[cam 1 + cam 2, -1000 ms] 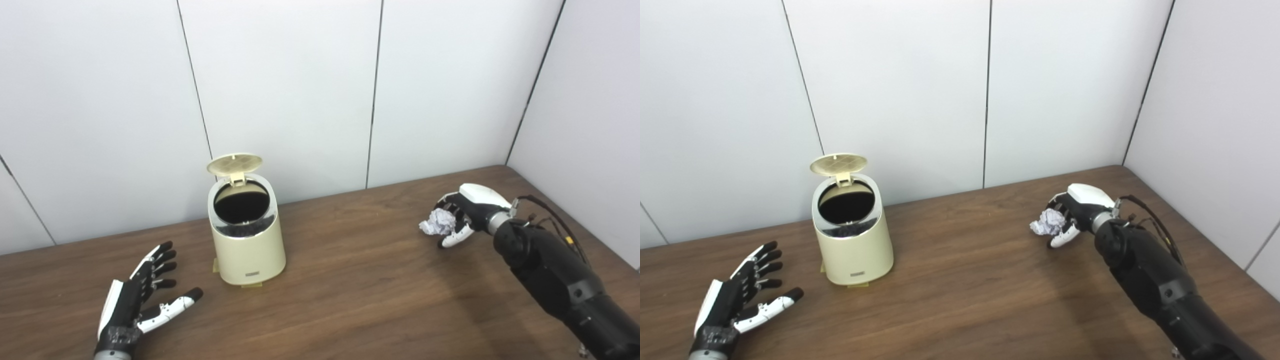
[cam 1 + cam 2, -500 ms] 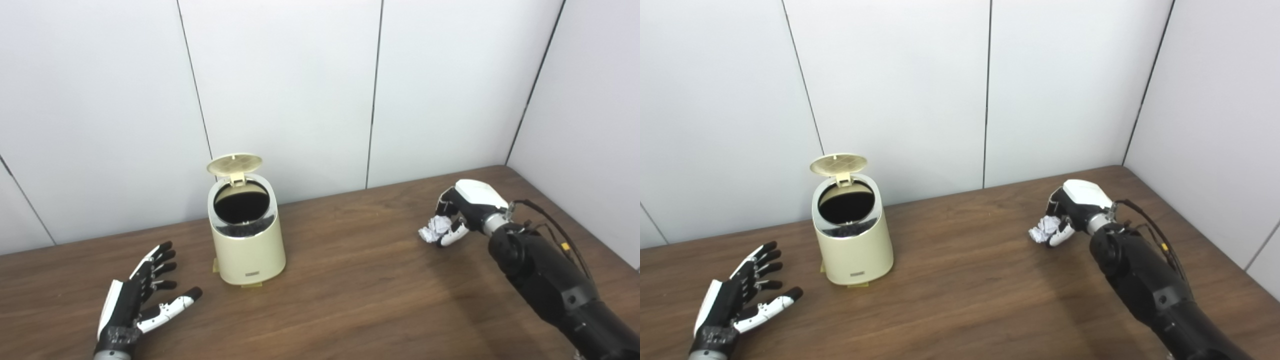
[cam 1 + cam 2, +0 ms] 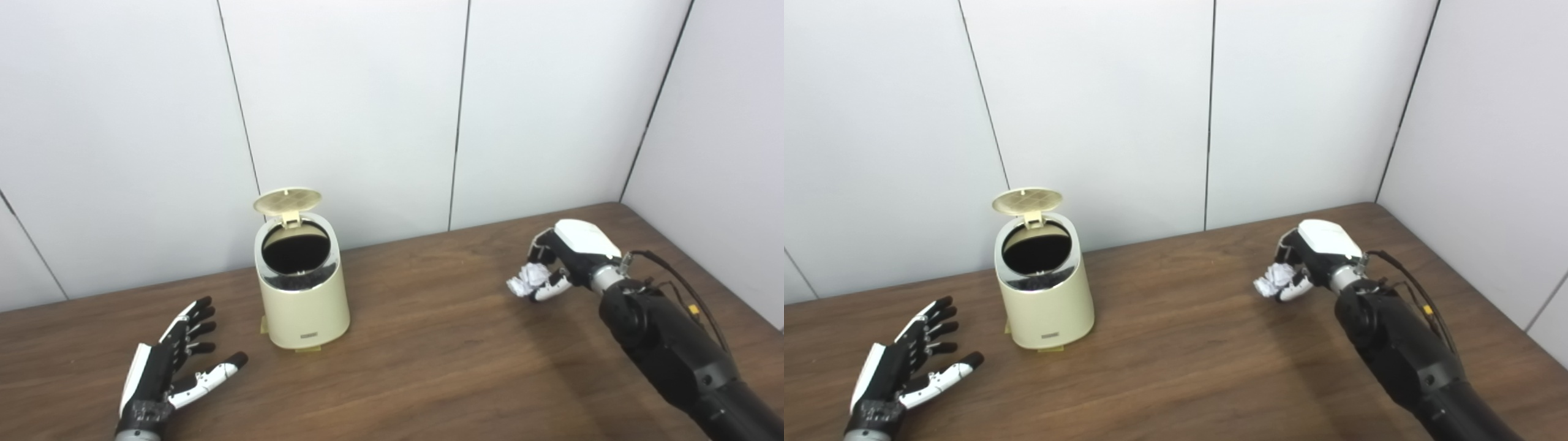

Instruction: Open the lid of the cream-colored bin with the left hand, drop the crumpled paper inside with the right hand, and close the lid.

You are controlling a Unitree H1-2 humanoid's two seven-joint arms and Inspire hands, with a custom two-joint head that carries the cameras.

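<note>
The cream-colored bin (image 3: pixel 304 299) stands on the wooden table (image 3: pixel 429 355) left of centre, near the wall. Its round lid (image 3: pixel 288 201) is tipped up and back, and the dark inside shows. My right hand (image 3: pixel 566 257) is at the right of the table, shut on the white crumpled paper (image 3: pixel 525 279), which it holds just above the tabletop. The hand also shows in the right eye view (image 3: pixel 1311 257). My left hand (image 3: pixel 174 364) lies open and empty on the table, to the front left of the bin, apart from it.
White wall panels run behind the table, and a side wall (image 3: pixel 723 153) closes off the right. The table's right edge runs close to my right arm (image 3: pixel 667 349). Bare wood lies between the bin and my right hand.
My right hand closed around the crumpled paper, lifted it slightly and moved a little to the left. The left hand, bin and lid have not moved.
</note>
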